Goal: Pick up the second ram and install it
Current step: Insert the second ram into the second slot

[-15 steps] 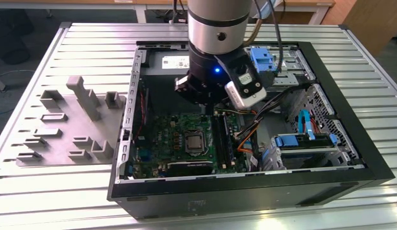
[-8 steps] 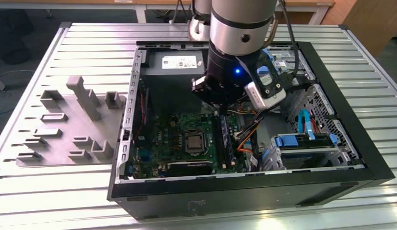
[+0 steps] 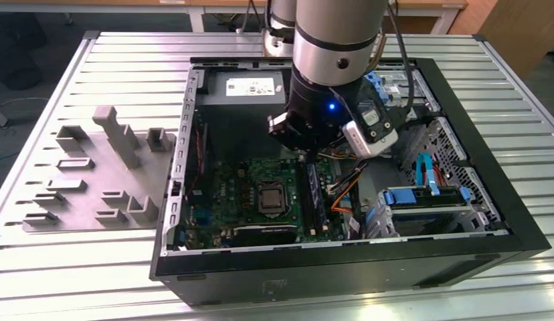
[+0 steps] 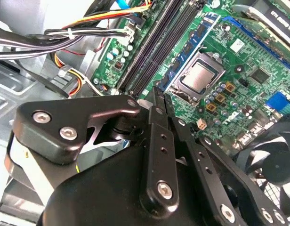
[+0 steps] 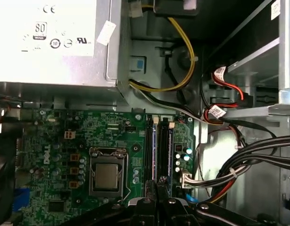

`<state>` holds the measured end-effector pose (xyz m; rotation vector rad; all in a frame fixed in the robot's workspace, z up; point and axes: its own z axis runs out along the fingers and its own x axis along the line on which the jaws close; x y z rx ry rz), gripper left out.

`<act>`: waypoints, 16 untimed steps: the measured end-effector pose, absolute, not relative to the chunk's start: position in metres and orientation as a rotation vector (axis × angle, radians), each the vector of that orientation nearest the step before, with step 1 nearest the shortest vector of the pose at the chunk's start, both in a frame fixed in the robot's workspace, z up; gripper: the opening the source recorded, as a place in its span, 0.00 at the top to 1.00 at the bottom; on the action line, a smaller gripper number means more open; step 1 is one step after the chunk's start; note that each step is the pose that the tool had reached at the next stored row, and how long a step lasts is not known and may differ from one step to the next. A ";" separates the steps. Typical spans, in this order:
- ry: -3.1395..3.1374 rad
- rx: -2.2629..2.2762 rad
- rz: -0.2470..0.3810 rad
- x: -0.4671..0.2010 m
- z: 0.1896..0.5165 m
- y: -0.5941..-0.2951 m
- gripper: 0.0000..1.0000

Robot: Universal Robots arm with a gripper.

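Inside the open computer case, my gripper reaches down to the motherboard. The second ram stands on edge in the memory slot nearest the processor. It is a long dark stick with blue patches. In both wrist views the gripper is shut, its fingertips together over one end of the ram. I cannot tell whether they touch it. A second dark slot runs alongside.
The processor sits beside the slots, and a fan lies past it. Cable bundles crowd the other side. The power supply closes off the far end. A grey fixture plate lies on the exterior view's left.
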<state>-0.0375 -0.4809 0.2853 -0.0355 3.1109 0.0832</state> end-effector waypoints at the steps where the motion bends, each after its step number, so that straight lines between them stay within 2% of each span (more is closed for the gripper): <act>1: 3.111 -0.035 0.083 -0.037 0.284 -0.481 0.87; 16: 3.109 0.056 0.082 -0.037 0.262 -0.482 0.87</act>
